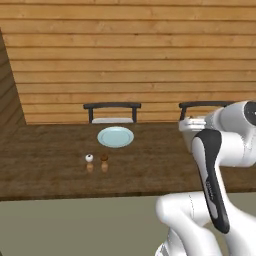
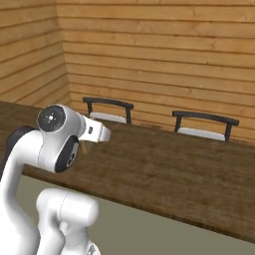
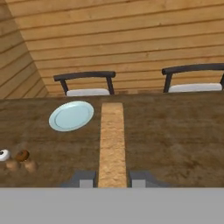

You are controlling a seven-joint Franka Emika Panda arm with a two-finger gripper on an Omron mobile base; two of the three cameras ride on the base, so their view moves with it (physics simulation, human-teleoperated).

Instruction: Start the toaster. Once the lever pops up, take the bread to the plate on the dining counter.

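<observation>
- Left base view: we see the plate (image 1: pixel 115 136) lying bare on the dining counter (image 1: pixel 50 170), with two small shakers (image 1: pixel 96 162) just in front of it.
- Right base view: we cannot make out the fingers past the arm's wrist.
- Hand view: our gripper (image 3: pixel 112 178) holds the bread (image 3: pixel 112 140) edge-on between narrowly set fingers (image 3: pixel 83 178), just right of the plate.

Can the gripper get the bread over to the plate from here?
Probably yes. The gripper holds the bread edge-on, the plate lies bare on the dining counter, and the shakers sit off to one side.
</observation>
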